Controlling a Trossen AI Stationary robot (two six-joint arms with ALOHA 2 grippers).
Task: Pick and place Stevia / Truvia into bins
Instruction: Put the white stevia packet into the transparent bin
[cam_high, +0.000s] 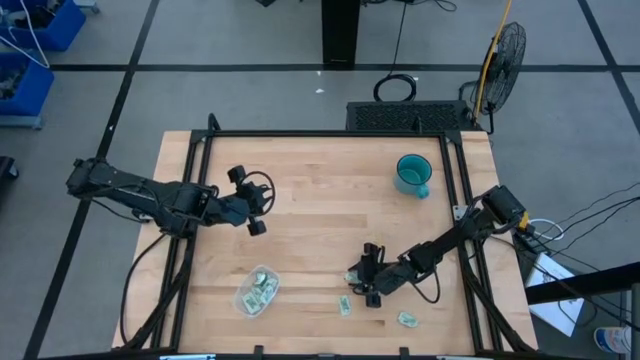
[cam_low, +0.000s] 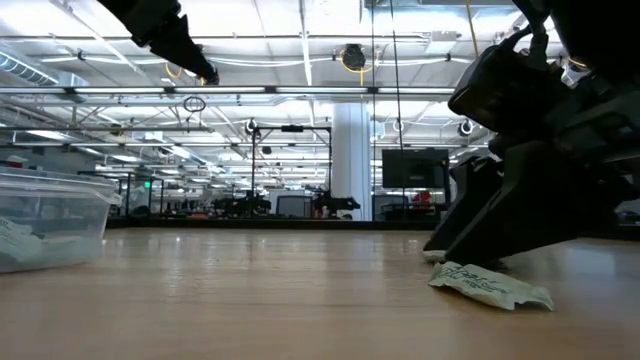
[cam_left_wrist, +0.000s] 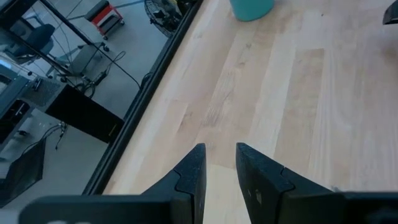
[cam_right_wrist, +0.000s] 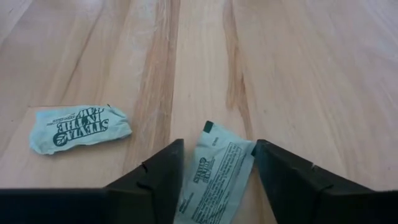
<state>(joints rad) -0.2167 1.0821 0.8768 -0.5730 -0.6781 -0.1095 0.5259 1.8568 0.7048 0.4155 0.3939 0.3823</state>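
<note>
A pale green and white Stevia sachet (cam_right_wrist: 214, 171) lies flat on the wooden table between the two fingers of my right gripper (cam_right_wrist: 217, 146), which is open and down at the table (cam_high: 364, 284). A second sachet (cam_right_wrist: 79, 129) lies flat beside it, and a third lies nearer the front edge. The see-through bin (cam_high: 257, 292) stands at the front left with several sachets in it. My left gripper (cam_high: 250, 202) hangs above the table's left part, open by a narrow gap, with nothing between its fingers (cam_left_wrist: 221, 155). My right gripper's fingers come slanting down from the table's right side and stand on either side of the sachet's long edges (cam_right_wrist: 245, 155). The sachet lies flat on the table. Whether the fingers touch it, I cannot tell.
A teal mug (cam_high: 412, 175) stands at the far right. A dark frame rail (cam_high: 320, 134) runs along the table's far edge and sides. In the low view a crumpled sachet (cam_low: 490, 285) lies in front of my right gripper, and the bin (cam_low: 50, 220) is at the left.
</note>
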